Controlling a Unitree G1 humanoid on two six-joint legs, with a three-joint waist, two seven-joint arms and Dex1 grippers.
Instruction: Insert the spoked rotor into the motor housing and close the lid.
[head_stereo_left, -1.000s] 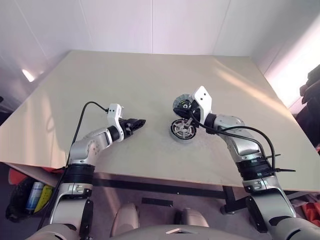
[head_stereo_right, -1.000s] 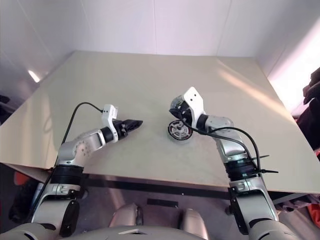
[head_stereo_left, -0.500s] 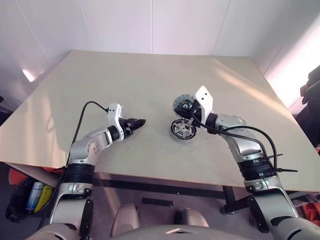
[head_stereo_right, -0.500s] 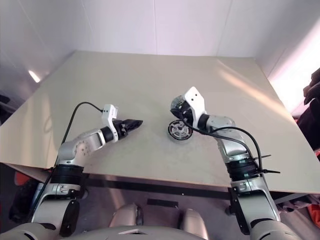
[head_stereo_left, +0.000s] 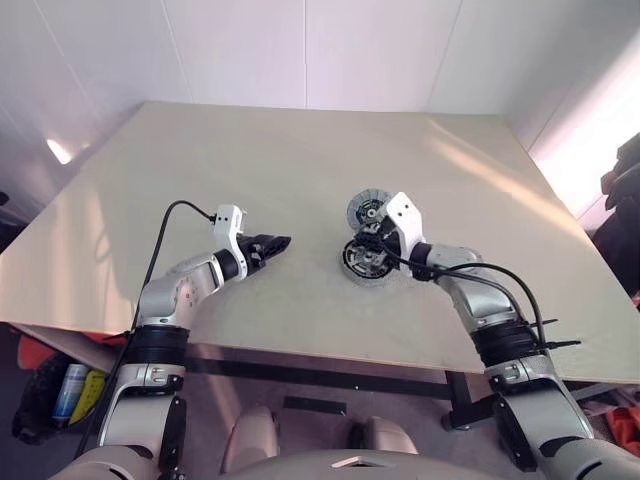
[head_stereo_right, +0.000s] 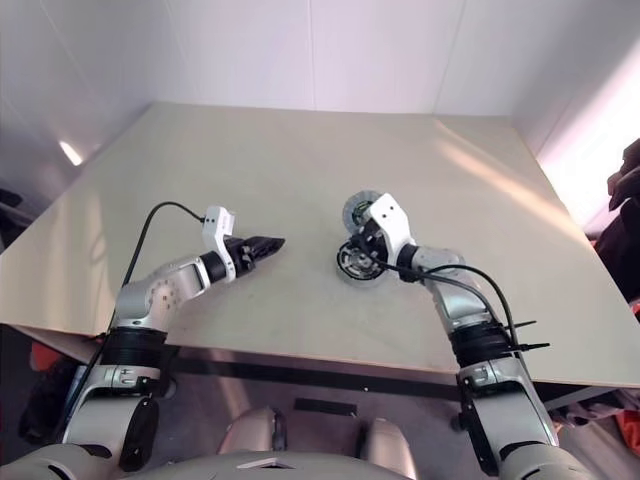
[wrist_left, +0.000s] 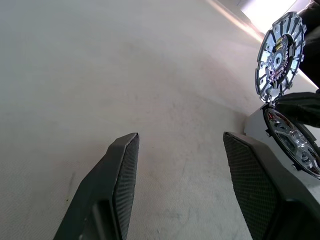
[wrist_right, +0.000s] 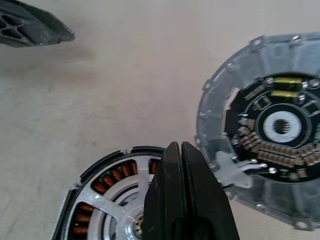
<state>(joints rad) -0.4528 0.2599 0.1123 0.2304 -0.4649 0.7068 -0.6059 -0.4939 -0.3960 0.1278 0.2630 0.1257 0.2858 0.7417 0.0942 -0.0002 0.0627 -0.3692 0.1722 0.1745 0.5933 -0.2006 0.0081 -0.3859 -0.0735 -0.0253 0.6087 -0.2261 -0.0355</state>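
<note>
The motor housing lies flat on the table, right of centre. The spoked rotor sits inside it, its silver spokes over the coppery coils. Directly behind the housing the finned lid stands tilted up, its inner face with the dark circuit ring showing. My right gripper is shut with nothing between its fingers. Its tips hang over the housing's far rim, where it meets the lid. My left gripper hovers open and empty to the left of the housing, pointing toward it.
The beige table stretches wide around the parts, its near edge close under both arms. The left gripper's fingertip shows in the right wrist view, well apart from the housing.
My right gripper has come down and a little outward, from in front of the lid to just over the housing's rim. The left arm has kept still.
</note>
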